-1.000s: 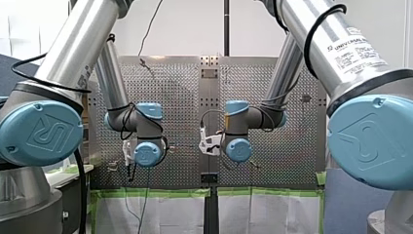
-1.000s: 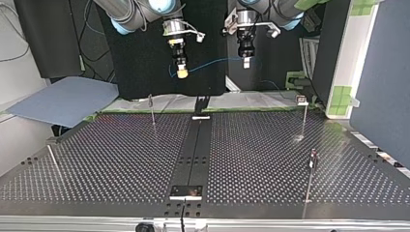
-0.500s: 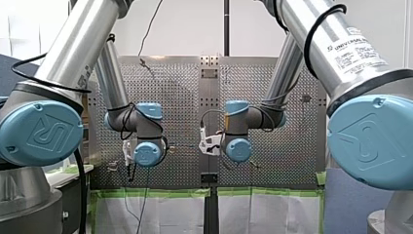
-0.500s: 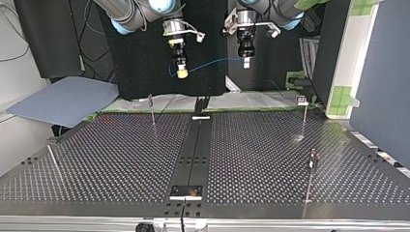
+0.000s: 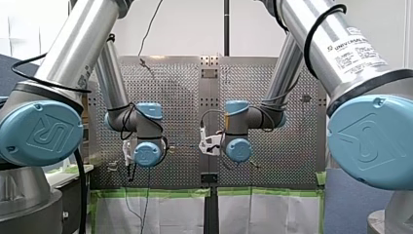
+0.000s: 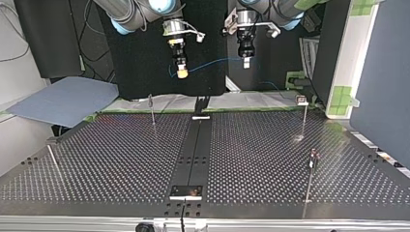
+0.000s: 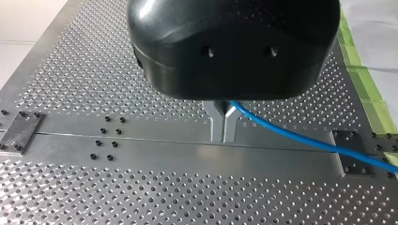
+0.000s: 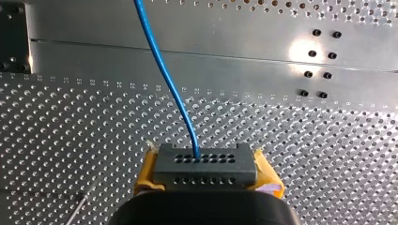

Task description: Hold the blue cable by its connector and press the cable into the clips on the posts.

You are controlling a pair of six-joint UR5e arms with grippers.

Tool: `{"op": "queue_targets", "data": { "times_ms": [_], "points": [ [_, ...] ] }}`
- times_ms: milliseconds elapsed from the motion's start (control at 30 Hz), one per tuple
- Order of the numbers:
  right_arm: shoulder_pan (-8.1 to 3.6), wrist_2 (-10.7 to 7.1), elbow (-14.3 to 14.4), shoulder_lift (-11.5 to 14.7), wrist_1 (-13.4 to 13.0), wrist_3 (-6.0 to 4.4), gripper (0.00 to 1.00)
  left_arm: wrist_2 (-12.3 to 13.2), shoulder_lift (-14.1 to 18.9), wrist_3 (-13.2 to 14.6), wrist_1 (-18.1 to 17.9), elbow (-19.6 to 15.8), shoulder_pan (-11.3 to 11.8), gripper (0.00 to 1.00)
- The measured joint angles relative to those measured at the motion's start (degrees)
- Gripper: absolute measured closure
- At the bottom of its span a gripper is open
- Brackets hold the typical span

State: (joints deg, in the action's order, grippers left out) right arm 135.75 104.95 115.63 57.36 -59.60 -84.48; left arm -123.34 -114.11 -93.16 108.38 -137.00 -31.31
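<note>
High above the table's far edge, the blue cable (image 6: pixel 215 62) stretches between both grippers. My right gripper (image 6: pixel 182 73), with yellow pads, is shut on the cable's grey connector (image 8: pixel 205 164), and the cable (image 8: pixel 169 84) leaves the block's front. My left gripper (image 7: pixel 223 138) has its metal fingers shut on the cable (image 7: pixel 291 133) further along. Thin posts stand on the perforated table (image 6: pixel 121 159): one far left (image 6: pixel 152 110), one far right (image 6: pixel 303 113), one near right (image 6: pixel 311 174). Neither gripper is close to a post. In the front view the wrists hide both grippers.
A slanted rod (image 6: pixel 53 162) stands at the top view's near left. A black rail (image 6: pixel 196 145) runs down the table's middle. A blue-grey sheet (image 6: pixel 63 99) lies beyond the table at the top view's left. A dark panel (image 6: pixel 382 72) borders the right side.
</note>
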Motion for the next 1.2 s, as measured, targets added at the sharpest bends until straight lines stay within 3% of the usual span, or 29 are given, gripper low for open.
{"op": "queue_targets", "data": {
  "times_ms": [933,1200],
  "points": [
    [0.04,0.05,-0.04,0.04,0.04,-0.05,0.99,-0.43,-0.49,0.49,0.39,-0.5,-0.48,1.0],
    [0.58,3.28,-0.16,-3.06,3.4,-0.59,0.99,-1.03,-3.12,3.89,4.25,-1.72,-1.55,1.0]
  ]
}}
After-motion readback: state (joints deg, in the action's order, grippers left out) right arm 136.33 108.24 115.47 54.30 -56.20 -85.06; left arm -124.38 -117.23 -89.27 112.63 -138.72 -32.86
